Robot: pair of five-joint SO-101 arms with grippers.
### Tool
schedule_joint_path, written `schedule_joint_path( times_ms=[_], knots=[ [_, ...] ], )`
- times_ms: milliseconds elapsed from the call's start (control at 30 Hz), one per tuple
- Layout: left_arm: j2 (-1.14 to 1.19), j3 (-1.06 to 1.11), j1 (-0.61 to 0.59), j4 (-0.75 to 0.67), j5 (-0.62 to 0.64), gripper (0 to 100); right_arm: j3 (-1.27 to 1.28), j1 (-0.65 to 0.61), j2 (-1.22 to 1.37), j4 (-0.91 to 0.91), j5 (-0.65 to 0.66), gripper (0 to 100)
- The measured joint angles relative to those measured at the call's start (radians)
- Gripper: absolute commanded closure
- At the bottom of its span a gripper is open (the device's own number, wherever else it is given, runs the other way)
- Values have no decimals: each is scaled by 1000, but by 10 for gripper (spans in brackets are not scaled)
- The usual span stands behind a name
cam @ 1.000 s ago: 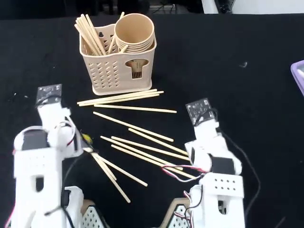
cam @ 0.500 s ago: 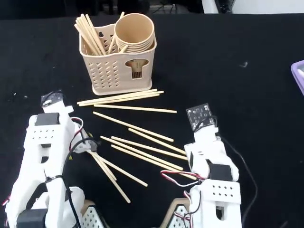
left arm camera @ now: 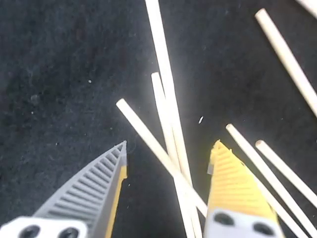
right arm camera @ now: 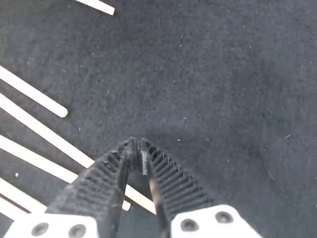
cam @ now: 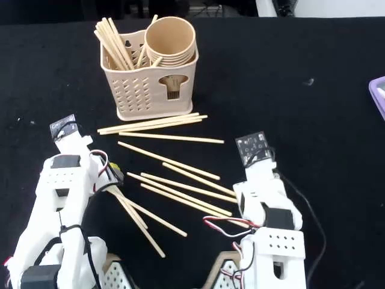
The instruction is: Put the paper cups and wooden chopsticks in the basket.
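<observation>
The left claw [left arm camera: 170, 145] is wide apart over loose chopsticks [left arm camera: 162, 64] on the black table [cam: 301, 150]; the right claw [right arm camera: 136, 142] is pinched together beside more chopsticks; the cups [cam: 170, 36] sit in the basket [cam: 150, 93].

Looked like a robotics lab bench. Gave itself away by a table [cam: 313, 120] draped in black cloth, a white left arm [cam: 60, 198] and right arm [cam: 267, 211] with bare wires [cam: 224, 220], plus cables [cam: 207, 9] behind.
</observation>
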Motion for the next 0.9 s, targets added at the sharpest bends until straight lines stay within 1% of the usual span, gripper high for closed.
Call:
schedule_joint_path(
  times_ms=[167, 233, 433, 533, 733, 900],
  knots=[
    [38, 60, 0, -104, 57, 737, 0, 0, 0, 0, 0, 986],
    [80, 64, 6, -135, 61, 746, 0, 0, 0, 0, 0, 986],
    [201, 8, 12, -147, 72, 909, 0, 0, 0, 0, 0, 986],
    [253, -52, 20, -147, 74, 960, 0, 0, 0, 0, 0, 986],
    [295, -97, 28, -150, 77, 967, 0, 0, 0, 0, 0, 986],
    [256, -104, 25, -143, 75, 968, 0, 0, 0, 0, 0, 986]
  ],
)
